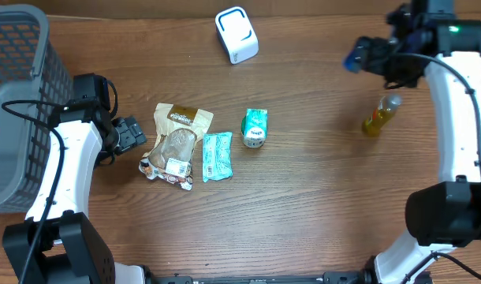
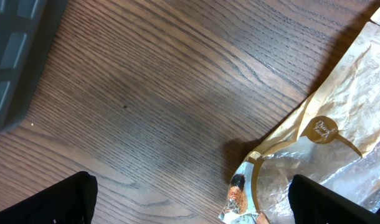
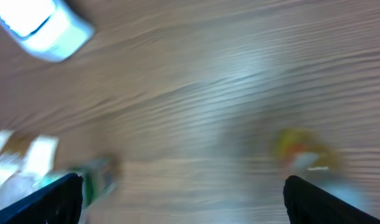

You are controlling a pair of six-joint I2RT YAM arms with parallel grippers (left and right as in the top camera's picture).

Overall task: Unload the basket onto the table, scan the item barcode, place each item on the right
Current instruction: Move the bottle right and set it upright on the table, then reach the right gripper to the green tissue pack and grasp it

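On the wooden desk [image 1: 319, 205], a grey basket [image 1: 16, 102] fills the upper left of the overhead frame, close beside the left arm. Left of centre lies a brown paper snack bag [image 1: 177, 142] with a clear window. The left gripper [image 1: 139, 136] sits at its left edge, fingers spread wide with only bare desk and the bag's corner between them. The white scanner [image 1: 236, 34] with blue trim stands at the upper middle, well apart from the rest. A teal sachet [image 1: 217, 155] lies just beside the bag's right side, lengthwise up and down the frame. The bottle of yellow liquid [image 1: 380, 115] stands upright at the right of the frame, pale cap on top. The right gripper [image 1: 352, 58] hangs up and to the left of it, fingers wide apart and holding nothing; its own view is blurred. A small green carton [image 1: 255, 128] lies near centre, just right of the sachet.
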